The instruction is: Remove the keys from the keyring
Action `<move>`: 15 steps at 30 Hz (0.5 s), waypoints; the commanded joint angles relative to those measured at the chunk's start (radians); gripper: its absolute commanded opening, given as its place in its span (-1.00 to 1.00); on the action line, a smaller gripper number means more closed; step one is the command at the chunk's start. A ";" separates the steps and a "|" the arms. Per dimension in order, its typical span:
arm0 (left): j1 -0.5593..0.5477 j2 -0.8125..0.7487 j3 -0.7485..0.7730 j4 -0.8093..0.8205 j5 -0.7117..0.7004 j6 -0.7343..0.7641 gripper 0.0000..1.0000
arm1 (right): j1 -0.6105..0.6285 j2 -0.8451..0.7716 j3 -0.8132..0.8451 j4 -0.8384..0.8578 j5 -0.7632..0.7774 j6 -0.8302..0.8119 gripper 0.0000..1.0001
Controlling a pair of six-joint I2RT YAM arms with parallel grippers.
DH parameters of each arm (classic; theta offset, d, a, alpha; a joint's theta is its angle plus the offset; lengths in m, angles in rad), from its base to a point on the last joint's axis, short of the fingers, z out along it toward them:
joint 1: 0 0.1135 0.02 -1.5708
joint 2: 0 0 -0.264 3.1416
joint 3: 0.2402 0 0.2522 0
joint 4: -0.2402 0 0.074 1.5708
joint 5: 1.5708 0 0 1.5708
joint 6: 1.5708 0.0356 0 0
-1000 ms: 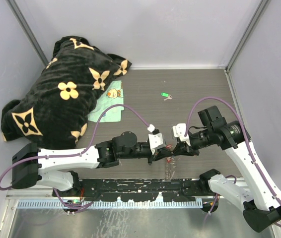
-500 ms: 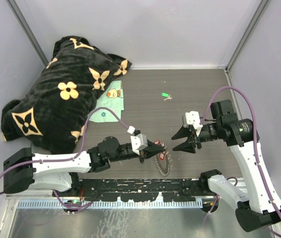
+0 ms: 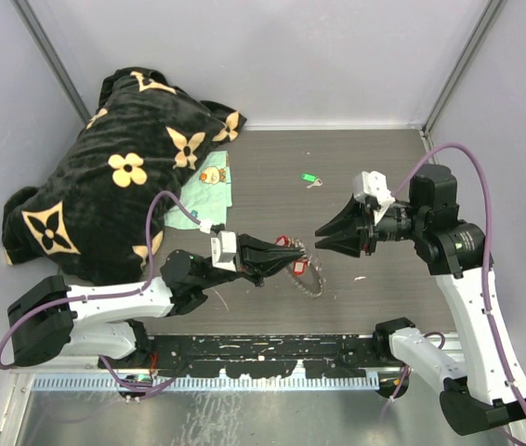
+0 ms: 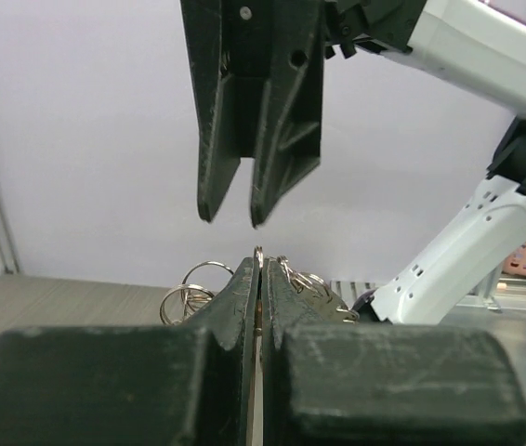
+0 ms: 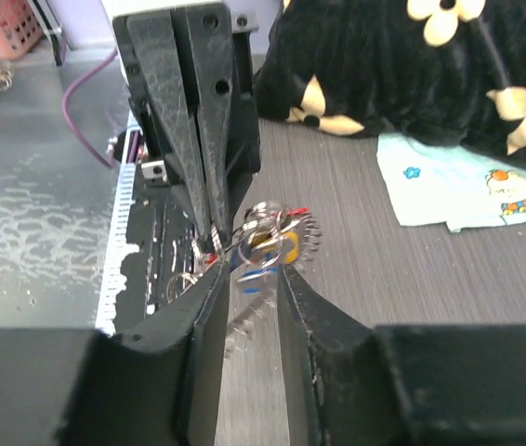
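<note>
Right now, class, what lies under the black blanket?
A green cloth pokes out from under the blanket's edge. How far it runs beneath, and anything else there, is covered.

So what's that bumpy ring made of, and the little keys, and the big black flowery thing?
The keyring looks like metal: grey and glinting, with a coiled, bumpy rim. The keys seem to be silvery metal too, with bright smooth tags, probably plastic. The blanket looks like soft plush fabric: fuzzy, matte black, rumpled in folds, with tan flowers.
</note>
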 commanded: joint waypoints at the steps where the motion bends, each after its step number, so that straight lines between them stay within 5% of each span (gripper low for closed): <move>1: 0.010 -0.014 0.044 0.174 0.063 -0.037 -1.00 | -0.012 0.007 0.090 0.150 -0.055 0.184 -0.36; 15: 0.019 -0.003 0.038 0.260 0.076 -0.095 -1.00 | -0.015 -0.043 -0.077 0.250 -0.062 0.241 -0.60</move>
